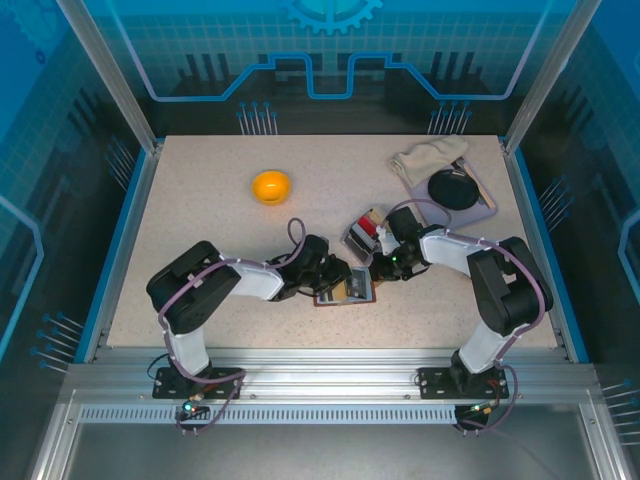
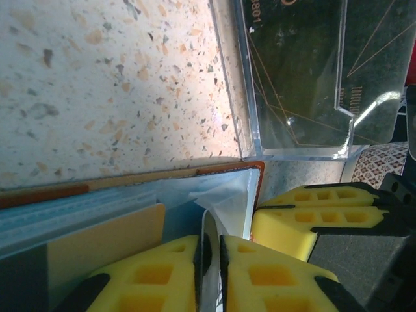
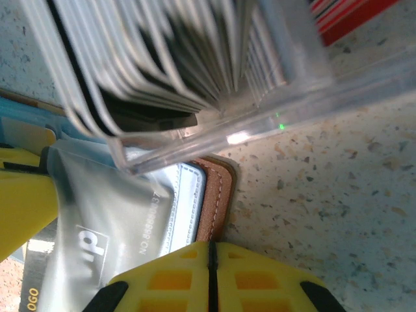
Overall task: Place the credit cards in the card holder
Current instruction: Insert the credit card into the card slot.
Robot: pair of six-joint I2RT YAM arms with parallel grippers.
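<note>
Top external view: the card holder (image 1: 345,292) lies open on the desk (image 1: 200,230) between my two arms, touching the near side of the clear tray (image 1: 364,236).
Cards: the credit cards (image 3: 162,58) stand on edge in that tray, dark and pale ones packed close together.
Left fingers (image 2: 156,273): nearly together over the holder's grey-blue pockets, with a thin pale edge running up the slit between them. I cannot tell whether they pinch it or only straddle it.
Right fingers (image 3: 182,260): clenched flat against each other, tips at the holder's stitched leather edge. I see nothing between them.
Unclear: a translucent printed sheet (image 3: 117,214) lies over the pocket. I can't say whether it is a card or a pocket window.
Card handling: I judge them light, stiff and slick. I'd pinch both faces at the exposed top edge and lift straight out, since neighbours may drag along.
Holder handling: soft, light leather, likely to slide or fold if pushed. I'd pin one leaf near the spine while feeding a card square into a pocket mouth.
</note>
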